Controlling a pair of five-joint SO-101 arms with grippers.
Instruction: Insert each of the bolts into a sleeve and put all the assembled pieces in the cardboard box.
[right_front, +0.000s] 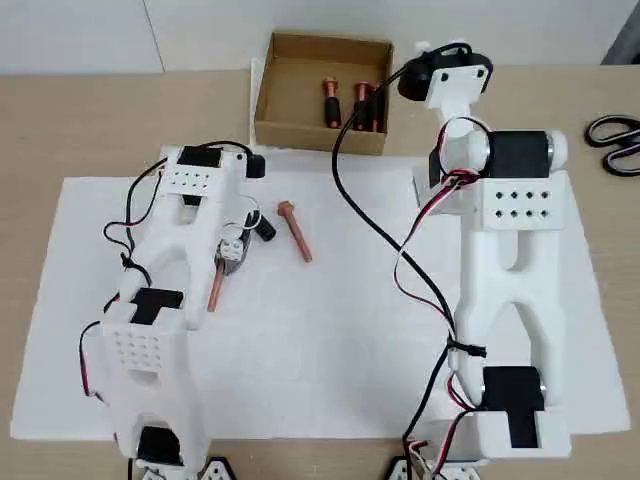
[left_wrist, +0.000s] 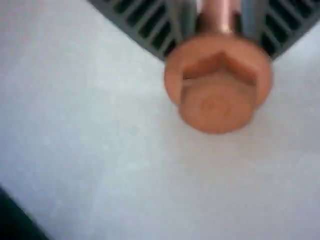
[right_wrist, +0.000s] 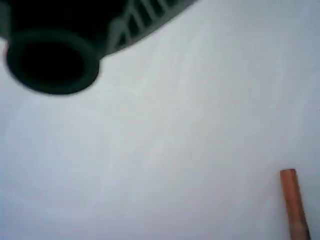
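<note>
My left gripper (right_front: 229, 260) hovers low over the white foam mat (right_front: 330, 340) and is shut on a copper bolt (right_front: 217, 285). In the left wrist view the bolt's head (left_wrist: 218, 85) points at the camera, its shank clamped between the ribbed jaws. Another copper bolt (right_front: 296, 231) lies loose on the mat to the right of it; its tip (right_wrist: 293, 202) appears in the right wrist view. My right gripper (right_front: 414, 77) is up beside the cardboard box (right_front: 272, 95), shut on a black sleeve (right_wrist: 50, 62) whose open end faces the camera.
Assembled bolt-and-sleeve pieces (right_front: 331, 101) lie in the box. A small black cylinder (right_front: 265, 229) sits just right of the left gripper. Black scissors (right_front: 615, 142) lie at the table's far right edge. A black cable (right_front: 375, 225) crosses the mat.
</note>
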